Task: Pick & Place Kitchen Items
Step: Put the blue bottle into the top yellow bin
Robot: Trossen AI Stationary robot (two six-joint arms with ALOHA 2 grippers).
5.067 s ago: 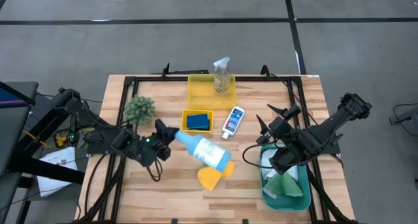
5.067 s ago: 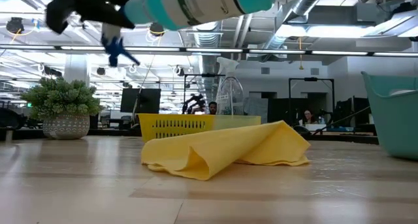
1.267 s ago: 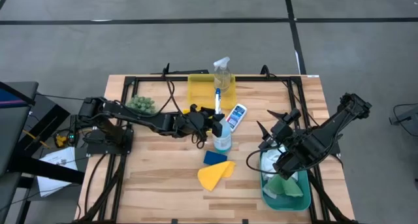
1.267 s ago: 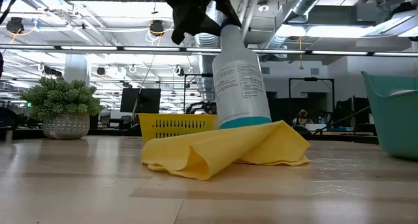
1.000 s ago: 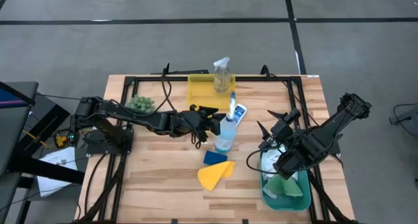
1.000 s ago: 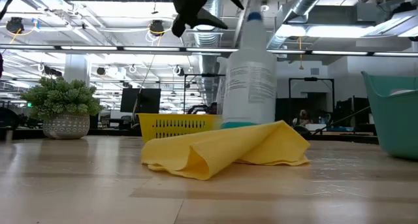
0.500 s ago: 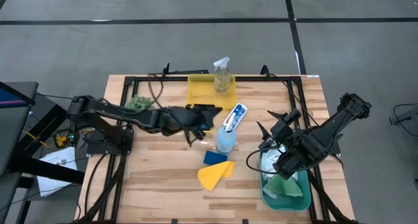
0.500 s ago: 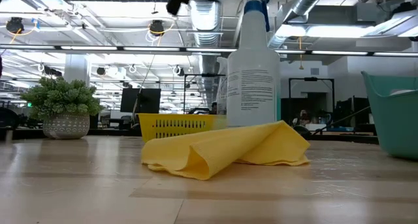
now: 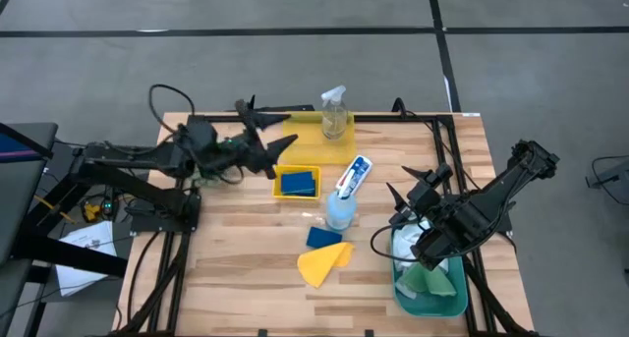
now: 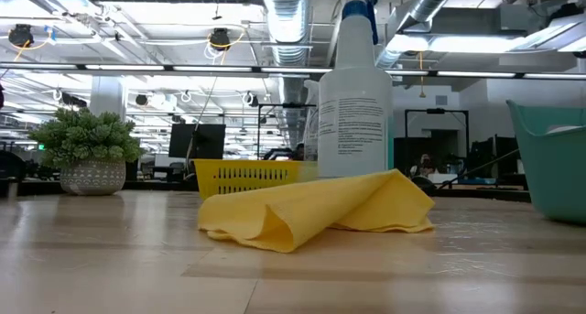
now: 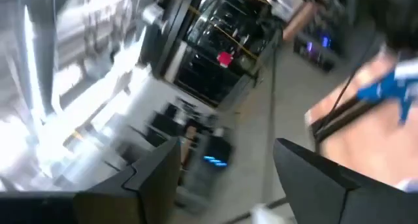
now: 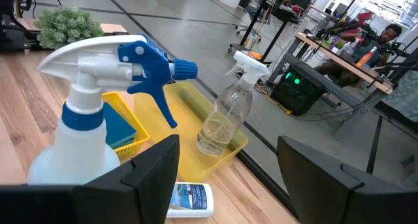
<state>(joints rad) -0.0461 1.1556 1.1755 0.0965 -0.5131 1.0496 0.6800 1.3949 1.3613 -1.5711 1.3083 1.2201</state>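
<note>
Your left gripper (image 9: pixel 263 139) is hovering open and empty at the far left. The blue-white spray bottle (image 9: pixel 339 207) is standing mid-table, and your right gripper (image 9: pixel 401 201) is waiting open beside it.

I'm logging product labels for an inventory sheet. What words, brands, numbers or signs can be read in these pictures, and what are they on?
No text can be read here.
White spray bottle with blue trigger: its label carries lines of dark print, too small to read.
Small white bottle lying on the wooden table: blue label, print too small; in the right wrist view blurred.
Clear spray bottle: no label visible.
</note>
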